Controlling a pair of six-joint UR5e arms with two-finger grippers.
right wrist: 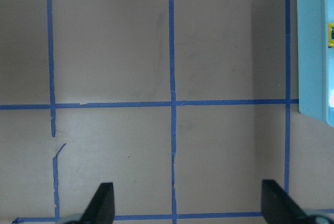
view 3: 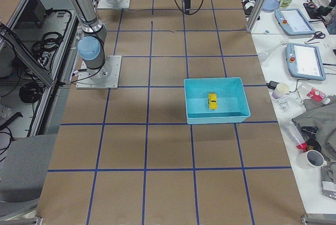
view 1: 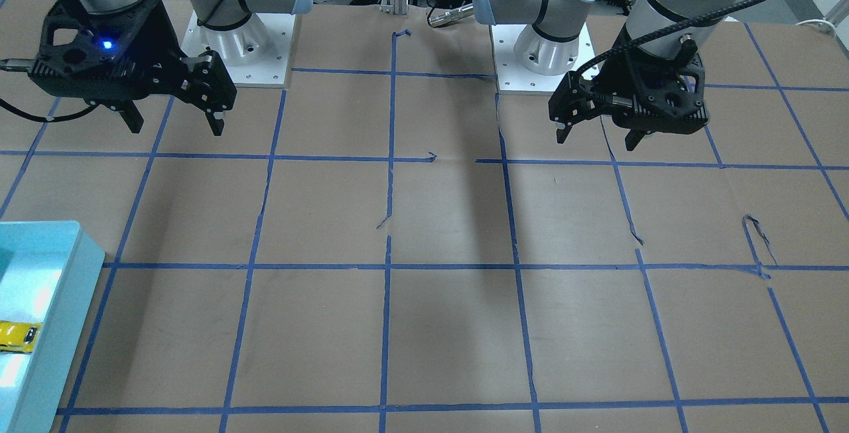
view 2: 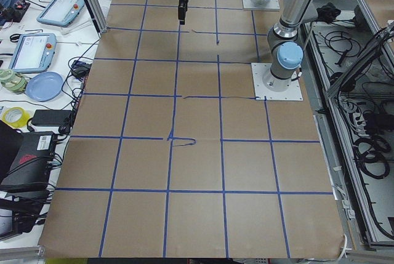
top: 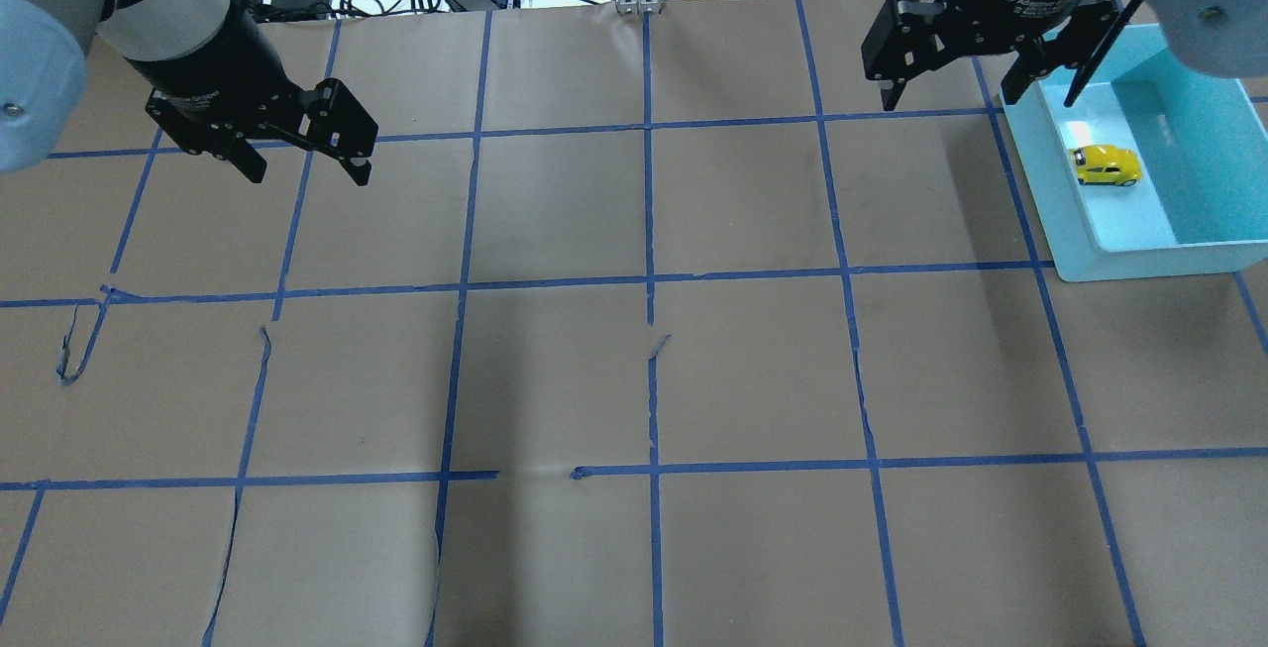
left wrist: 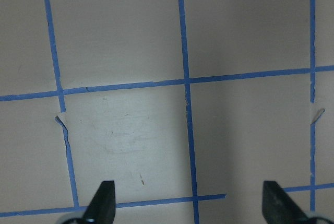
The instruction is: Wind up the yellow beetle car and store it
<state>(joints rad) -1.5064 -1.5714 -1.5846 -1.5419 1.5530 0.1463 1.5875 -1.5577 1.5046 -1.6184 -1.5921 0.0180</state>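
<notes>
The yellow beetle car (top: 1107,165) lies inside a light-blue bin (top: 1139,261) at the table's right side. It also shows in the front view (view 1: 16,337) and the right side view (view 3: 212,100), and as a sliver at the edge of the right wrist view (right wrist: 331,33). My right gripper (top: 949,100) is open and empty, raised above the table to the left of the bin. My left gripper (top: 307,169) is open and empty, raised over the left side. Both wrist views show spread fingertips over bare paper (left wrist: 107,203) (right wrist: 104,203).
The table is covered in brown paper with a blue tape grid (top: 649,280); some tape ends are torn and curled (top: 74,360). The arm bases (view 1: 242,42) stand at the robot's edge. Cables, tablets and a plate (view 2: 43,85) lie off the table.
</notes>
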